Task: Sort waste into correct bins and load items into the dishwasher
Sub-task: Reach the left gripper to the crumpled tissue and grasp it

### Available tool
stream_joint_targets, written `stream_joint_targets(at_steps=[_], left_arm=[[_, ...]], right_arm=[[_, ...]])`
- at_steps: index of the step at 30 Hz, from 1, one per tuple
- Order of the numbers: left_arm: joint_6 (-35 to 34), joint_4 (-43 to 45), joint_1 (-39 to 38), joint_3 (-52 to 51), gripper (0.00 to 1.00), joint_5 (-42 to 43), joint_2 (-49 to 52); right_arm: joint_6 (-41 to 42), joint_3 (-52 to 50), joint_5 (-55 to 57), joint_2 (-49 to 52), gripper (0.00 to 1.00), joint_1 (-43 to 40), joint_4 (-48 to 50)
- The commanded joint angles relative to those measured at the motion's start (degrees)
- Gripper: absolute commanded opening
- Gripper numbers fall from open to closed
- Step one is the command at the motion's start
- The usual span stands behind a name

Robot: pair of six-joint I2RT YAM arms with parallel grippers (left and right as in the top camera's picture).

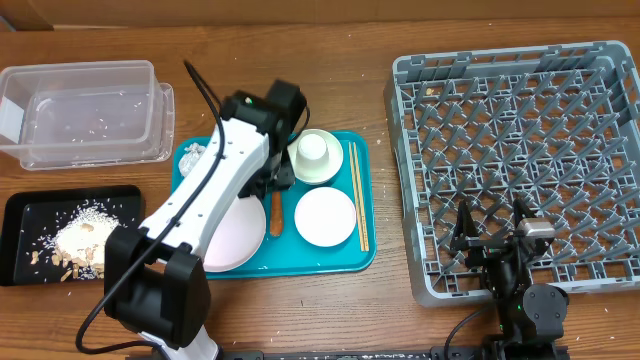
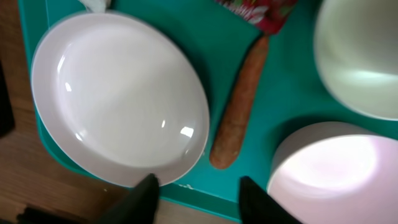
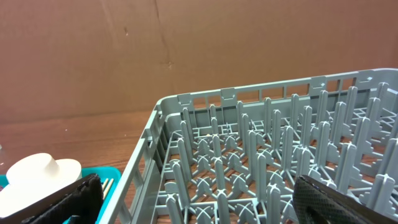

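My left gripper (image 2: 199, 190) hangs open over the teal tray (image 2: 292, 93), nothing between its fingers. Ahead of it lie the orange carrot (image 2: 239, 112), the large pale plate (image 2: 118, 93) and the smaller white bowl (image 2: 336, 174). The red wrapper (image 2: 258, 11) and a bit of white tissue (image 2: 96, 5) show at the top edge. The other bowl (image 1: 315, 157) holds the white cup (image 1: 314, 146); the chopsticks (image 1: 357, 195) lie at the tray's right side. My right gripper (image 1: 492, 225) is open over the front of the grey dishwasher rack (image 1: 520, 160).
The clear tub (image 1: 80, 110) stands at the back left. The black tray (image 1: 30, 215) at the front left holds pale crumbs (image 1: 80, 240). The left arm (image 1: 215, 190) reaches across the teal tray and covers part of the large plate.
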Motion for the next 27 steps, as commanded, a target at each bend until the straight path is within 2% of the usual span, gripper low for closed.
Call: stream_joint_targets(at_steps=[1, 3, 9, 15, 20, 24, 27], left_arm=[[2.69, -1.46, 0.63, 6.38, 0.73, -2.47, 0.28], [2.69, -1.86, 1.33, 8.66, 1.00, -2.78, 0.28], [2.71, -1.77, 4.70, 10.12, 1.00, -3.43, 0.31], [4.20, -2.27, 9.79, 10.12, 1.00, 0.70, 0.31], [4.20, 0.00, 16.35, 9.92, 0.98, 1.16, 0.33], [4.20, 0.81, 18.21, 9.60, 0.96, 0.81, 0.46], [4.15, 1.60, 18.47, 9.33, 0.97, -2.58, 0.63]], right_arm=[[0.15, -0.59, 0.31, -0.31, 1.00, -0.11, 0.37], [0.15, -0.59, 0.31, -0.31, 1.00, -0.11, 0.37], [0.15, -0.59, 0.31, -0.31, 1.00, -0.11, 0.37], [0.15, -0.59, 0.31, -0.31, 1.00, -0.11, 0.35], [0.15, -0.59, 0.31, -0.31, 1.00, -0.11, 0.35], [0.15, -0.59, 0.31, -0.31, 1.00, -0.11, 0.37], [0.15, -0.59, 0.31, -0.31, 1.00, -0.11, 0.35]])
